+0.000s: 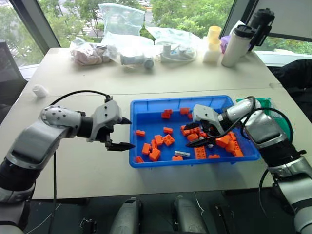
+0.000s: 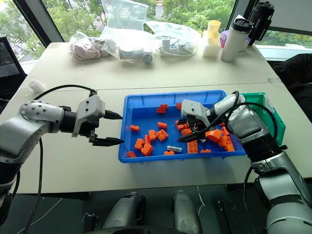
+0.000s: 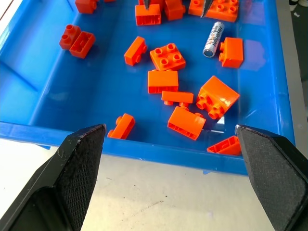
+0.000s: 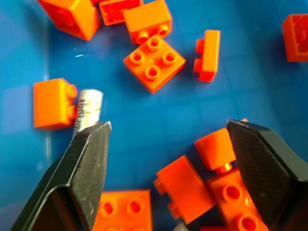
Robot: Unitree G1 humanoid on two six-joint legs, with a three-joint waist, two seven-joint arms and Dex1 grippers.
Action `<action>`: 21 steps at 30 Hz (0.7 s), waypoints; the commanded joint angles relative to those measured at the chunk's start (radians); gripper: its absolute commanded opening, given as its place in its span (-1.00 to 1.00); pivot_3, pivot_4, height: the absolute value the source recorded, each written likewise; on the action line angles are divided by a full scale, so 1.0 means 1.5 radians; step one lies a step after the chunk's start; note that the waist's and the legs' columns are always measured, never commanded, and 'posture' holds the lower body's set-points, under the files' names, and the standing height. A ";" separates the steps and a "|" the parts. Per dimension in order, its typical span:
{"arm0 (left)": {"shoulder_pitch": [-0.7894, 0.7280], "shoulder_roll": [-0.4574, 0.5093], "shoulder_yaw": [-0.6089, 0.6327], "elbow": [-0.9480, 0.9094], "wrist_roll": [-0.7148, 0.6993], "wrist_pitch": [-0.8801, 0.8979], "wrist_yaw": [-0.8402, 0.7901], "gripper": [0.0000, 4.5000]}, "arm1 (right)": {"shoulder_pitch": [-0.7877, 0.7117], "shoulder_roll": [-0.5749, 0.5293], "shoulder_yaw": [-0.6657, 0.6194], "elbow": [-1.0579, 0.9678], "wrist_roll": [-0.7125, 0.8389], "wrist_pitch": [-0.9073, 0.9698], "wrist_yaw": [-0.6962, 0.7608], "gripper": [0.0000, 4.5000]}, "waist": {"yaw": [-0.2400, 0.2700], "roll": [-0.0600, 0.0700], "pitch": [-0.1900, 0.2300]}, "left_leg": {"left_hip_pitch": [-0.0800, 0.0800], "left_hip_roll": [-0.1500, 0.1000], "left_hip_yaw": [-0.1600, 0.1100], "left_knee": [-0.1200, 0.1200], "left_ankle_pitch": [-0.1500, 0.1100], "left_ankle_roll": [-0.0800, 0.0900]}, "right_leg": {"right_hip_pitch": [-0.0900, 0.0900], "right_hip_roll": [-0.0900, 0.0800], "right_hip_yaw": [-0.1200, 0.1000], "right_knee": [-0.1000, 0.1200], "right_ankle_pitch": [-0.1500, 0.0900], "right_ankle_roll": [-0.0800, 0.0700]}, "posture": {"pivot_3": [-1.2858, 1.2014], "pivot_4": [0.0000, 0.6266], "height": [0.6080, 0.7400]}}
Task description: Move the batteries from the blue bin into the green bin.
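Presently right claw [image 4: 166, 144] agape, empty.

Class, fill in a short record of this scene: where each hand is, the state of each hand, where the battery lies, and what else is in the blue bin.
left hand: open, beside the blue bin, outside its rim
right hand: open, over the bricks, holding nothing
battery: lying flat in the blue bin, near its front rim, next to a brick
green bin: behind the right arm, contents hidden
task state: battery not yet moved
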 commanded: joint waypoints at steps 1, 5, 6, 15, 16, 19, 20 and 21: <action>-0.007 -0.003 0.004 -0.005 0.002 -0.009 0.001 1.00 | 0.015 -0.007 0.006 -0.071 0.021 0.026 0.015 0.63 | -0.002 0.000 0.000 | 0.000 0.000 0.000 0.000 0.000 0.000 | 0.000 0.000 0.000 0.000 0.000 0.000 | 0.03 -0.52 1.00; -0.005 -0.007 0.005 -0.007 0.004 -0.008 0.003 1.00 | 0.028 0.003 0.023 -0.079 0.010 0.026 -0.003 0.63 | -0.002 0.000 0.000 | 0.000 0.000 0.000 0.000 0.000 0.000 | 0.000 0.000 0.000 0.000 0.000 0.000 | 0.03 -0.52 1.00; -0.005 -0.007 0.005 -0.007 0.004 -0.007 0.003 1.00 | 0.030 0.005 0.030 -0.078 0.006 0.024 -0.007 0.63 | -0.001 0.000 0.000 | 0.000 0.000 0.000 0.000 0.000 0.000 | 0.000 0.000 0.000 0.000 0.000 0.000 | 0.03 -0.52 1.00; -0.002 -0.008 0.009 -0.013 -0.001 -0.002 0.010 1.00 | 0.019 0.012 0.097 0.000 -0.093 -0.093 -0.057 0.63 | -0.001 -0.001 0.000 | 0.000 0.000 0.000 0.000 0.000 0.000 | 0.000 0.000 0.000 0.000 0.000 0.000 | 0.03 -0.52 1.00; -0.001 -0.009 0.010 -0.014 -0.001 -0.002 0.011 1.00 | 0.018 0.014 0.096 0.009 -0.098 -0.103 -0.061 0.63 | -0.001 -0.001 0.000 | 0.000 0.000 0.000 0.000 0.000 0.000 | 0.000 0.000 0.000 0.000 0.000 0.000 | 0.03 -0.52 1.00; 0.000 -0.009 0.011 -0.016 -0.002 -0.001 0.012 1.00 | 0.016 0.022 0.089 0.020 -0.098 -0.110 -0.061 0.63 | -0.001 -0.001 -0.001 | 0.000 0.000 0.000 0.000 0.000 0.000 | 0.000 0.000 0.000 0.000 0.000 0.000 | 0.03 -0.52 1.00; 0.000 -0.010 0.012 -0.016 -0.003 0.000 0.014 1.00 | 0.016 0.018 0.092 0.021 -0.106 -0.122 -0.059 0.63 | -0.001 -0.001 -0.001 | 0.000 0.000 0.000 0.000 0.000 0.000 | 0.000 0.000 0.000 0.000 0.000 0.000 | 0.03 -0.52 1.00; 0.000 -0.011 0.012 -0.017 -0.004 0.000 0.015 1.00 | 0.017 0.015 0.094 0.022 -0.112 -0.131 -0.058 0.63 | -0.001 -0.001 -0.001 | 0.000 0.000 0.000 0.000 0.000 0.000 | 0.000 0.000 0.000 0.000 0.000 0.000 | 0.03 -0.52 1.00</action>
